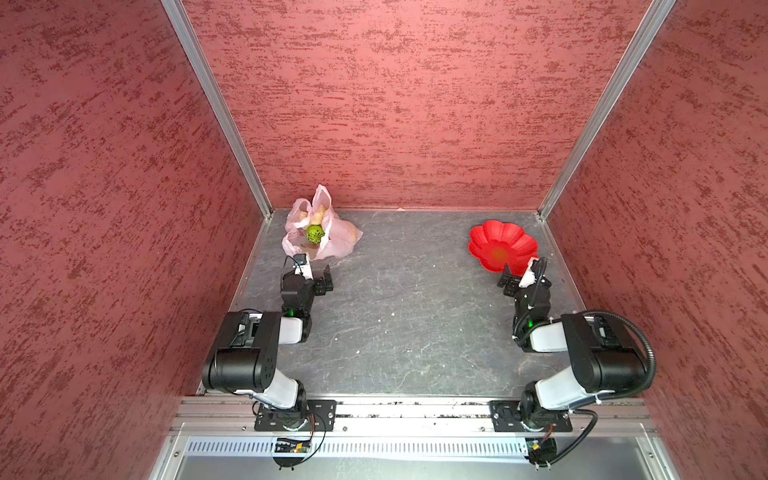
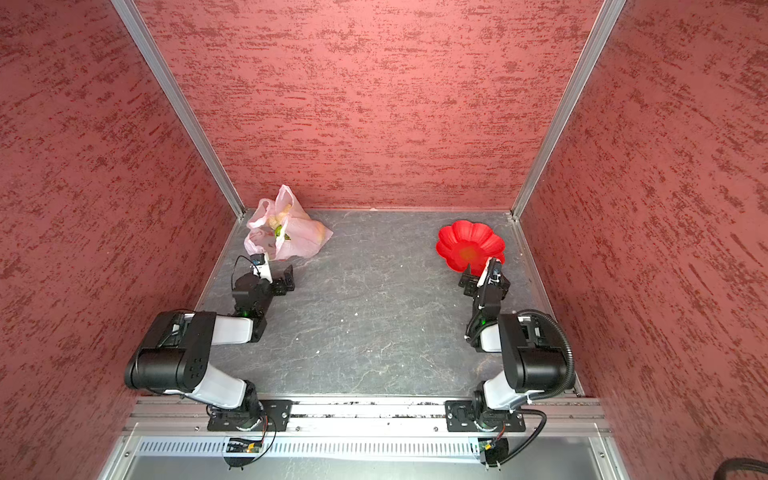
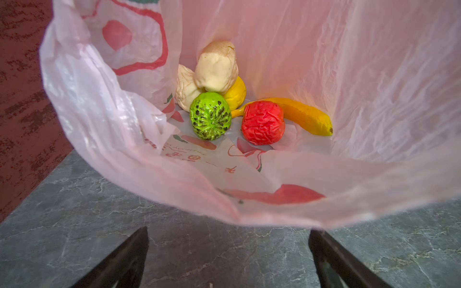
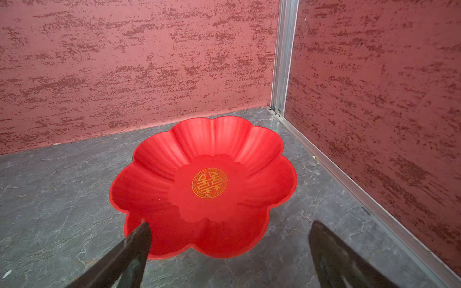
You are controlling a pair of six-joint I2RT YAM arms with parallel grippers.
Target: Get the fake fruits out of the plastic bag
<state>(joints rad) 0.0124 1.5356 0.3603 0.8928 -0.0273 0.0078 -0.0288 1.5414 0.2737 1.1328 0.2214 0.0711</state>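
In both top views the task reads as not yet begun. The plastic bag (image 1: 318,232) slumps on the surface (image 1: 415,311) just ahead of the left claw (image 1: 316,270), its mouth turned toward that claw. Of the fake fruits (image 2: 279,226), only the green ball (image 1: 315,235) and a bit of beige show through the opening. No fruit lies loose on the surface. The red plate (image 1: 500,243), just ahead of the right claw (image 1: 519,268), is bare.

In the left wrist view the left claw (image 3: 228,233) stands wide apart with nothing between its fingers. It sits just short of the bag's near rim and is not touching it. Past that rim all six fruits sit on the bag's floor. The green ball is nearest the claw, with the red ball (image 3: 263,122) beside it. The banana (image 3: 304,116) is tucked behind the red one. The yellow ball (image 3: 237,93) and the two beige balls (image 3: 216,67) are piled farther in.

In the right wrist view the right claw (image 4: 229,229) is likewise spread wide and empty. The plate lies directly ahead, and one fingertip (image 4: 143,232) overlaps its near edge. Whether that tip touches the plate cannot be told.

By my judgement the whole job remains, with six fruits to lift out. The green ball looks the easiest first reach for the left claw.
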